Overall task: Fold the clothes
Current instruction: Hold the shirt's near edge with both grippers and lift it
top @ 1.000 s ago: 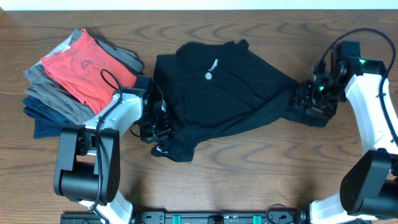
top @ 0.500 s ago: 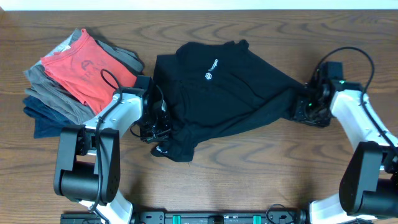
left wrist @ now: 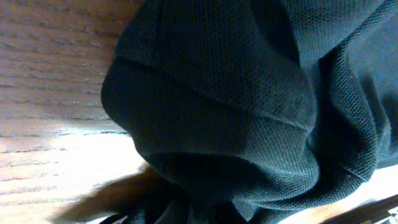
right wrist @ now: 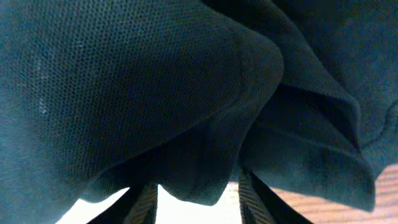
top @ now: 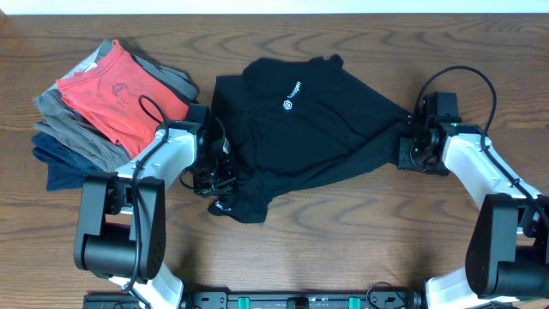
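Note:
The black shirt [top: 309, 129] lies crumpled in the middle of the table, with its white logo [top: 289, 104] and lettering facing up. My left gripper [top: 216, 178] sits at the shirt's lower left edge. In the left wrist view, bunched black fabric [left wrist: 249, 124] fills much of the frame and gathers where the jaws are, hiding the fingers. My right gripper [top: 410, 148] is at the shirt's right end. In the right wrist view its fingers [right wrist: 144, 202] stand apart, with a hanging fold of the shirt [right wrist: 205, 168] between them and not pinched.
A pile of folded garments lies at the far left: a red tee [top: 116, 94] on top, grey [top: 73, 129] and navy [top: 60, 167] below. The pile is close to my left arm. Bare wood table [top: 360, 223] shows in front of the shirt.
My right gripper has moved left and down onto the shirt's right end. The left arm and the shirt's body have not moved.

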You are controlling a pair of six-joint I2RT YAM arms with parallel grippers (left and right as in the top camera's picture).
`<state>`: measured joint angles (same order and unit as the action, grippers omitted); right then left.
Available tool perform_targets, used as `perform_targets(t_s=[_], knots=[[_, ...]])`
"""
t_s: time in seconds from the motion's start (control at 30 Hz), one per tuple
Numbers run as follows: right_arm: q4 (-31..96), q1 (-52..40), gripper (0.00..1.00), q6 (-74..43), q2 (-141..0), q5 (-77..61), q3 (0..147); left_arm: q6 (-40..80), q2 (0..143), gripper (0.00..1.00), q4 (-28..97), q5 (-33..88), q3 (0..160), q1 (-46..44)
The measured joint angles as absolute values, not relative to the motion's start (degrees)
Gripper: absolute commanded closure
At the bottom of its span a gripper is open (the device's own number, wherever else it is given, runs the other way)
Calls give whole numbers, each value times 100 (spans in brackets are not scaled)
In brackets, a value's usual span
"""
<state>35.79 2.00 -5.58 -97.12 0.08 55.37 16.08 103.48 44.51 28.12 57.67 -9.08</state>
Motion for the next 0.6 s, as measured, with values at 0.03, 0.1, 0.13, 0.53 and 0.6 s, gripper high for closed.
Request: perform_targets(t_s=[0.03, 0.1, 0.13, 0.53, 0.6], knots=[[3553, 200, 63, -556, -9712, 5, 5518, 1608, 10348, 94, 4451, 2812, 5767, -908], [3518, 200, 63, -556, -9712, 5, 5492, 1608, 10348, 94, 4451, 2812, 5767, -908], [3507, 198, 60, -556, -9712, 5, 5489, 1608, 10348, 94, 4451, 2812, 5767, -908], [3258, 73, 53, -272, -9712, -213, 5476, 1608, 10348, 94, 4451, 2812, 5767, -908], [3148, 71, 54, -255, -9712, -217, 5428, 1608, 10348, 94, 4451, 2812, 5767, -908]])
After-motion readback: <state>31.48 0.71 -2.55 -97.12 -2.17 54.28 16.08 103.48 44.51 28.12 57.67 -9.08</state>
